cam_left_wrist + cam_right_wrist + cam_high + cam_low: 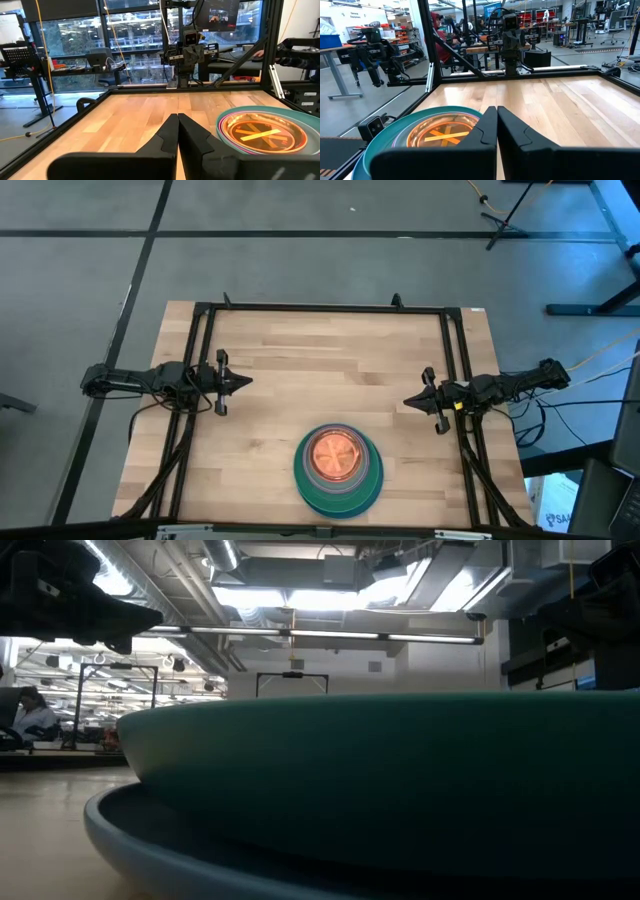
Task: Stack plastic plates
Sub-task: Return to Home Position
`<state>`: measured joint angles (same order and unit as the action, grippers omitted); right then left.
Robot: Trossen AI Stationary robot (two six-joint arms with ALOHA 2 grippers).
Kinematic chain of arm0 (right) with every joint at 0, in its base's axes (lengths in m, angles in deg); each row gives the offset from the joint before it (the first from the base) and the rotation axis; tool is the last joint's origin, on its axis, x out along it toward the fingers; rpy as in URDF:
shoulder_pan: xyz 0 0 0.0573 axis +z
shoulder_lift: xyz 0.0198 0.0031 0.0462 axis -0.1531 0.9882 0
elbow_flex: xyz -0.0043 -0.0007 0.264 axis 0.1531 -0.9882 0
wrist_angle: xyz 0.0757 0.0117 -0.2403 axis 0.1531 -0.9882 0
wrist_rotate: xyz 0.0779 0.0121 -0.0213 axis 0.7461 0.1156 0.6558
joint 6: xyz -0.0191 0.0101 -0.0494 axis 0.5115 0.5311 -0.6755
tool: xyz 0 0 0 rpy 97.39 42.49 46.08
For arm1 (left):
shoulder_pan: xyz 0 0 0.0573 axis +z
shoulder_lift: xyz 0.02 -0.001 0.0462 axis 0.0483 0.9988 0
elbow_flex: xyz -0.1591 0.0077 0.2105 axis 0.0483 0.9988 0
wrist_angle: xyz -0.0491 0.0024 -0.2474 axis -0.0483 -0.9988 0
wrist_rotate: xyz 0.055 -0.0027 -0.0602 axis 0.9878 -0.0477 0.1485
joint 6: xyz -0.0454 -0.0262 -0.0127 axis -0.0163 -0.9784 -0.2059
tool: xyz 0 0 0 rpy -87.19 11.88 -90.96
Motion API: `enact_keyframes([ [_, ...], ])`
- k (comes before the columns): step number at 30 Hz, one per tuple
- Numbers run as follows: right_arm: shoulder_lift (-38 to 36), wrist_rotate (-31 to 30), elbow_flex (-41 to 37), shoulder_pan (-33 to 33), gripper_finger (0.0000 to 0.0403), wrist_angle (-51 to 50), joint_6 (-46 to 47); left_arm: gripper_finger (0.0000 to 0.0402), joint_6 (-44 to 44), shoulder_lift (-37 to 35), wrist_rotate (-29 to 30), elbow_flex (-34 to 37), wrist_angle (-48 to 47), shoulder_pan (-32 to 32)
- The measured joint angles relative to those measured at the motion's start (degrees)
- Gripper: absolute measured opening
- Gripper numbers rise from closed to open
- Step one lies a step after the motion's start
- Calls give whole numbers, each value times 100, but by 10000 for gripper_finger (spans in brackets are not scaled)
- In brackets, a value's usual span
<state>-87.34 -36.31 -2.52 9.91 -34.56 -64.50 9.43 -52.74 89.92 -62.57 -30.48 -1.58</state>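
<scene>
At the front edge of the table [300,350] sits our stack of plastic plates [338,463], orange topmost; left pincer [243,381] and right pincer [409,401] are closed, empty; we fear a low swing could nudge it off.

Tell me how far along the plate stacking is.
Stacking looks done: the plates sit in one stack on the table, with an orange plate on top. Nothing is in hand: the left claw and right claw are shut and empty at the table's sides. Left to do: no loose plate shows.
</scene>
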Motion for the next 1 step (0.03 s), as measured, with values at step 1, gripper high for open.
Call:
enact_keyframes([
  [1,-1,1,1,1,1,-1,-1,2,0,0,0,0,0,0],
])
